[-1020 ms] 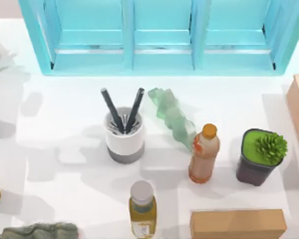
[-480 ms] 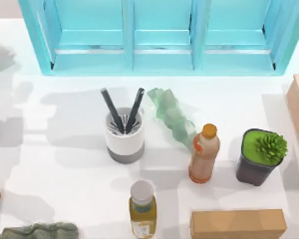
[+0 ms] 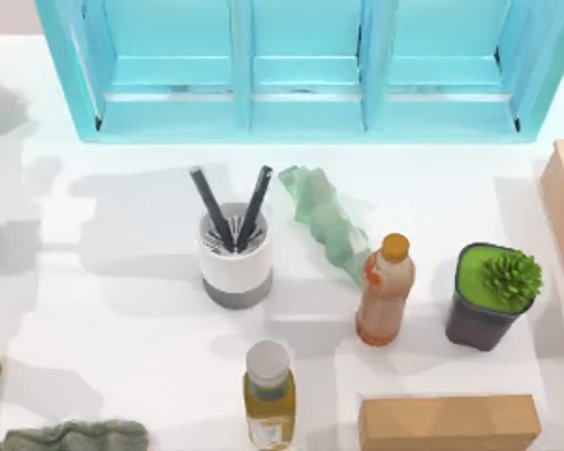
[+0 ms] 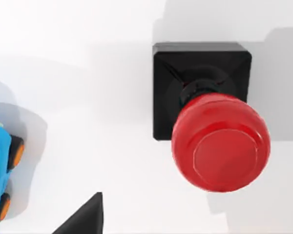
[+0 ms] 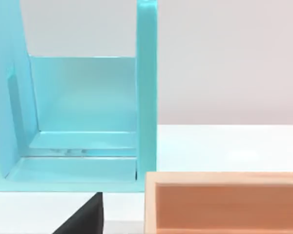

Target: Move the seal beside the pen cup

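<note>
One arm, the left, is doing the work now: its camera is looking straight down at the seal (image 4: 211, 122), which is standing on the white table (image 4: 88, 73) directly under the left gripper. I judge this is the approach step, before any grasp; whether the fingers are apart or closed I cannot tell. Next, the gripper is needing to descend and close around the glossy, rounded red knob above the matte black square block. The pen cup (image 3: 235, 256), a white cylinder with a grey band, is waiting well apart.

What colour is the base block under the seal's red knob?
Black: the seal has a square black base beneath its glossy red knob, clearest in the left wrist view.
</note>
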You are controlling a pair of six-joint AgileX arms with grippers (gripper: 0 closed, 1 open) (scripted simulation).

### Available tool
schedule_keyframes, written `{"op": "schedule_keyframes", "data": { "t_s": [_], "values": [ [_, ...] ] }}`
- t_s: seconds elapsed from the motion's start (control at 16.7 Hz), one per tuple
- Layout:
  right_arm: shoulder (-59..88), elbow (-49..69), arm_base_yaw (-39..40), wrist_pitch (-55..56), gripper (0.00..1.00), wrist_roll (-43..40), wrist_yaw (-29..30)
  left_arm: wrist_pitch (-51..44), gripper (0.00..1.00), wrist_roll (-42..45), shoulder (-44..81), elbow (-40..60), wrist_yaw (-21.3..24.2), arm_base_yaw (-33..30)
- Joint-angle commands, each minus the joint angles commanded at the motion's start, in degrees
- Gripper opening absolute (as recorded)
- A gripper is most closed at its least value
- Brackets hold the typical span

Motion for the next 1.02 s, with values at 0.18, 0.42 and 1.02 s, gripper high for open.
{"op": "schedule_keyframes", "data": {
  "t_s": [0.18,0.42,1.02],
  "values": [
    [0.00,0.00,0.00,0.00,1.00,0.00,0.00,7.16,1.00,0.10,0.76,-6.21,0.01,0.10],
    [0.00,0.00,0.00,0.00,1.00,0.00,0.00,17.30,1.00,0.27,2.11,-14.79,0.02,0.25],
    [0.00,0.00,0.00,0.00,1.00,0.00,0.00,19.07,0.70,0.33,2.44,-16.49,0.03,0.31]
  ]
}}
